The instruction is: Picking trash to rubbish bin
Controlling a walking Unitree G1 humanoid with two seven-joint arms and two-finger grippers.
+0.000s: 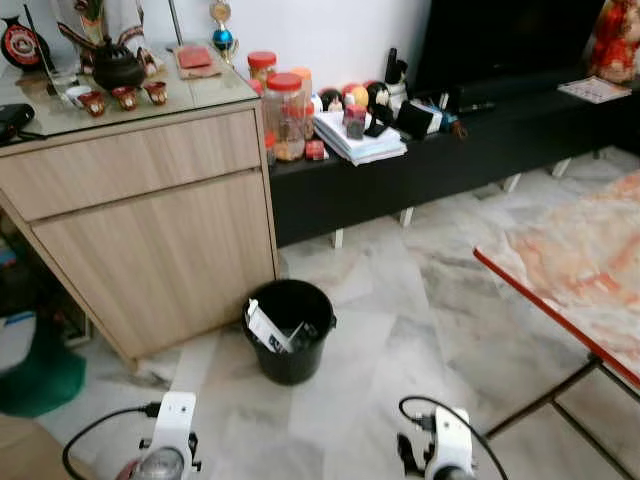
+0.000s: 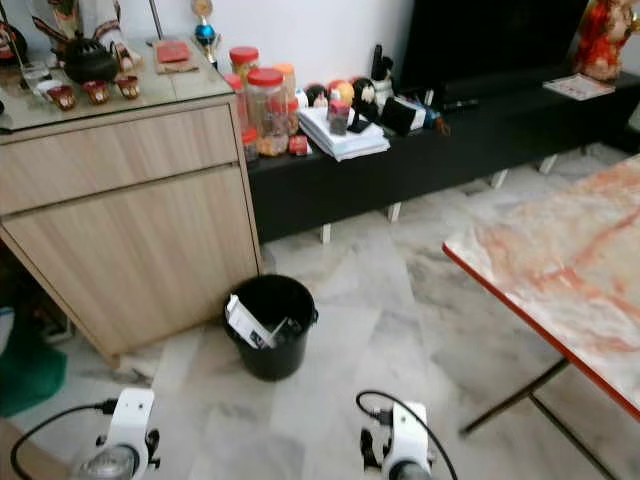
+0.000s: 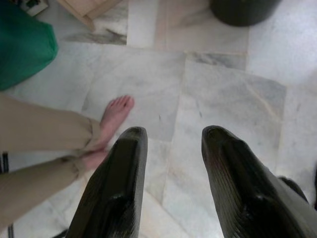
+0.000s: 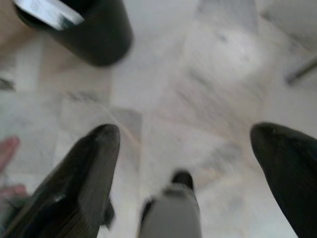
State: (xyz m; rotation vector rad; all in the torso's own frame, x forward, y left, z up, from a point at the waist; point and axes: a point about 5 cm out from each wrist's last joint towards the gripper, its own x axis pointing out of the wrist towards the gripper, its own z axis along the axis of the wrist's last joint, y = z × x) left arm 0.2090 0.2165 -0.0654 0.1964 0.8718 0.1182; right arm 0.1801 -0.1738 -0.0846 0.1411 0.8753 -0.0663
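A black rubbish bin (image 1: pixel 290 330) stands on the marble floor beside the wooden cabinet, with white paper trash (image 1: pixel 268 328) sticking up inside it. Both my arms hang low at the bottom of the head views, left wrist (image 1: pixel 172 440) and right wrist (image 1: pixel 440 445). In the left wrist view my left gripper (image 3: pixel 171 144) is open over bare floor tiles, nothing between its fingers. In the right wrist view my right gripper (image 4: pixel 185 139) is wide open and empty, with the bin (image 4: pixel 89 29) ahead of it on the floor.
A wooden cabinet (image 1: pixel 140 220) stands at left, a low black TV bench (image 1: pixel 450 150) with jars and books along the wall, a red-edged marble table (image 1: pixel 580 270) at right. A person's bare foot (image 3: pixel 113 119) and trouser leg are close to my left gripper. A green object (image 1: pixel 40 375) lies at far left.
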